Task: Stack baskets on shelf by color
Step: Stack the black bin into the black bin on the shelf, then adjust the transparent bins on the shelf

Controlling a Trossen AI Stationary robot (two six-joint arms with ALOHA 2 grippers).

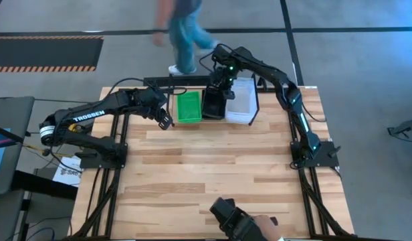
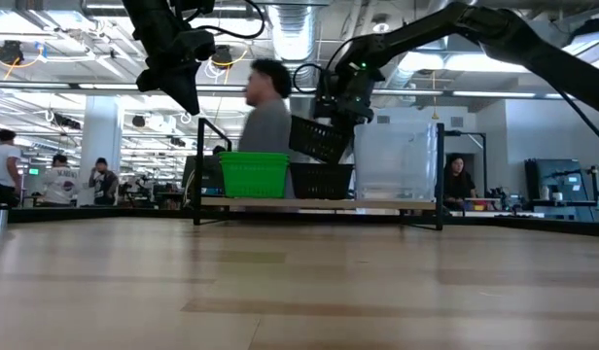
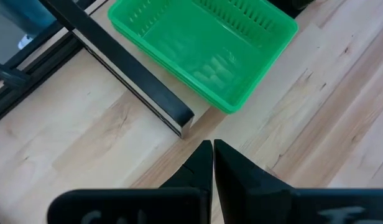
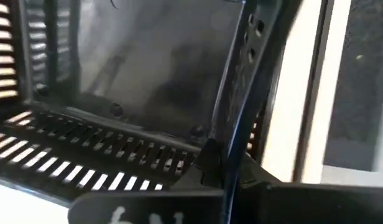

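Pinched tight, my right gripper (image 4: 226,177) clamps a tilted black basket's (image 2: 319,138) rim at twelve o'clock; my left gripper (image 3: 212,163) hangs pressed together, empty.

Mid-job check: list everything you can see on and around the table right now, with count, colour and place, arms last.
Green plastic basket stack: count unclear, on the shelf's left end.
Black perforated mesh baskets: at least two; one seated mid-shelf, one tilted above it in the right gripper.
Clear translucent basket stack: count unclear, shelf's right end.
Black thin-wire shelf: one, at the table's far edge.
Wooden table: one.
Person in jeans: walking behind the table.
Left gripper: shut, empty, raised beside the green stack.
Right gripper: shut on the tilted black basket's rim.
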